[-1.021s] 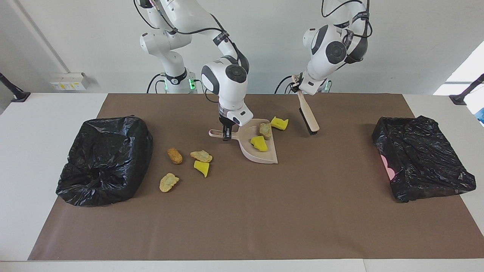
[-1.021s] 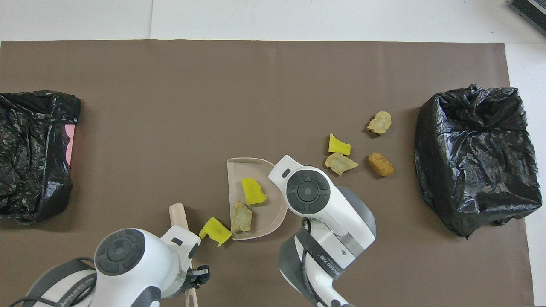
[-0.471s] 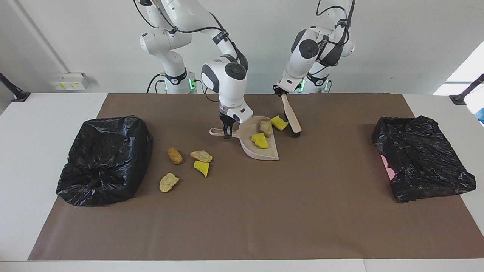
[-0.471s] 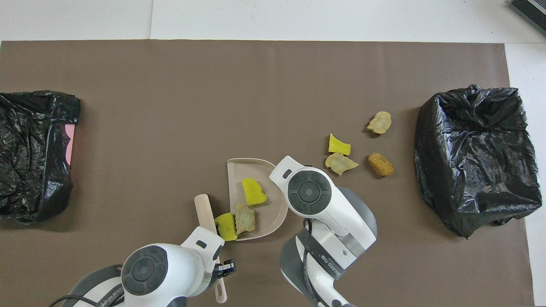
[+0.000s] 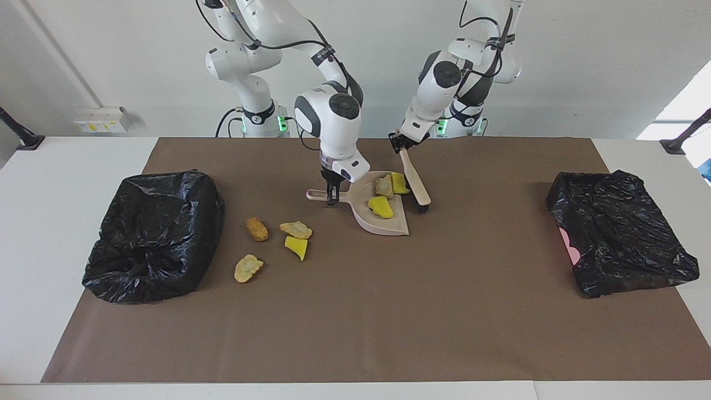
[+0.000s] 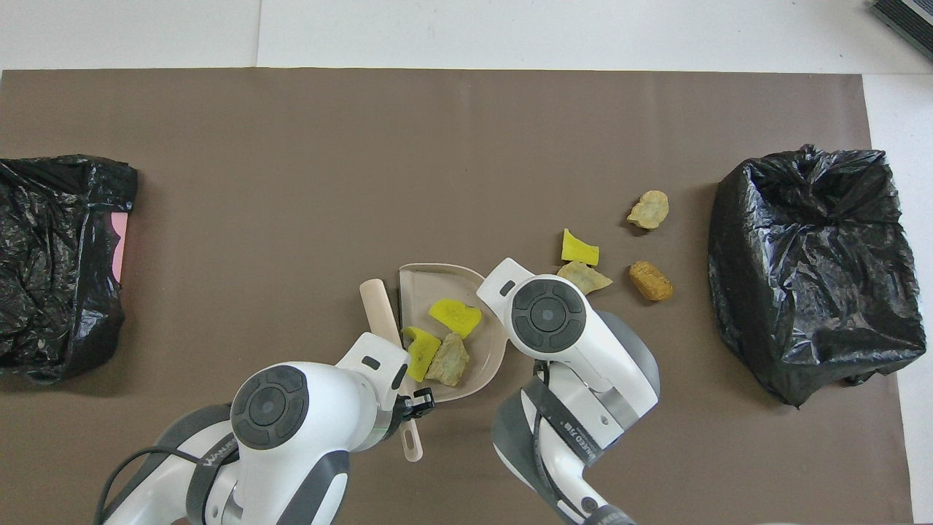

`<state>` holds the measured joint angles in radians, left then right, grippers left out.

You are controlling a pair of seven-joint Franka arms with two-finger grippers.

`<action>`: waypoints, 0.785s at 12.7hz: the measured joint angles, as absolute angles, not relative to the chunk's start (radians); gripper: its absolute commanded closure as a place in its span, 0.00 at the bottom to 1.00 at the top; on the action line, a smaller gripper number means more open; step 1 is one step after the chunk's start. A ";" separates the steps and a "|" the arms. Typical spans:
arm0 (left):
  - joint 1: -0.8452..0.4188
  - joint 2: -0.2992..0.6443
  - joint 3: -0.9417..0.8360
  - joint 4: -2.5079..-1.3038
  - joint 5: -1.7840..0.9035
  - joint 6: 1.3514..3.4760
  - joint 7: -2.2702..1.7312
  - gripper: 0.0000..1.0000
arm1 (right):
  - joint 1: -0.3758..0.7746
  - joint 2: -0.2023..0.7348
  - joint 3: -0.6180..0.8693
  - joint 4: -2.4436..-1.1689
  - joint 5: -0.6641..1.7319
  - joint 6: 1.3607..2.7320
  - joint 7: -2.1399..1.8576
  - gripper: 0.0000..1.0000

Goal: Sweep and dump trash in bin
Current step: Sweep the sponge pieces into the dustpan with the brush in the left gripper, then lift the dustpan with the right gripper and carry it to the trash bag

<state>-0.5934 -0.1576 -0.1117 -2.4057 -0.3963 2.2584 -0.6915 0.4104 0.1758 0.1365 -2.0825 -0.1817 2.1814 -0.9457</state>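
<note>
My right gripper (image 5: 332, 197) is shut on the handle of the beige dustpan (image 5: 389, 226), which rests on the brown mat. In the pan (image 6: 430, 281) lie two yellow scraps of trash (image 5: 380, 206) (image 5: 399, 183) and a tan one (image 5: 383, 186). My left gripper (image 5: 401, 143) is shut on the handle of a brush (image 5: 415, 186), whose black bristles stand at the pan's open edge. Several more scraps lie toward the right arm's end: a brown lump (image 5: 256, 229), a tan piece (image 5: 295, 229), a yellow wedge (image 5: 296, 247) and another tan piece (image 5: 247, 268). The black-bagged bin (image 5: 155, 233) sits beside them.
A second black-bagged bin (image 5: 616, 233) with a pink patch showing stands at the left arm's end of the table. The brown mat (image 5: 355, 322) covers most of the white table.
My left arm swept the brush toward the dustpan, pushing the yellow scrap from the mat into the pan beside the tan one. The pan shifted slightly.
</note>
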 measured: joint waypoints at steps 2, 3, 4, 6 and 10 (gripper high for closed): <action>-0.594 -0.133 -0.113 -2.392 -0.396 2.283 -0.687 1.00 | 0.381 0.176 0.135 -2.081 -0.182 2.181 -0.984 1.00; -0.594 -0.127 -0.115 -2.392 -0.396 2.284 -0.685 1.00 | 0.370 0.176 0.135 -2.077 -0.183 2.181 -1.002 1.00; -0.595 -0.123 -0.116 -2.392 -0.396 2.285 -0.683 1.00 | 0.358 0.175 0.135 -2.069 -0.184 2.180 -1.028 1.00; -0.593 -0.118 -0.112 -2.380 -0.396 2.286 -0.655 1.00 | 0.323 0.172 0.134 -2.047 -0.184 2.164 -1.077 1.00; -0.508 -0.126 -0.101 -2.251 -0.365 2.156 -0.544 1.00 | 0.262 0.159 0.133 -1.977 -0.184 2.074 -1.156 1.00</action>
<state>-0.5080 -0.1263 -0.1007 -2.2506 -0.3648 2.1562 -0.5444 0.2618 0.1588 0.1330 -1.9770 -0.1836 2.0741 -1.1562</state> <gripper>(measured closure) 0.740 0.674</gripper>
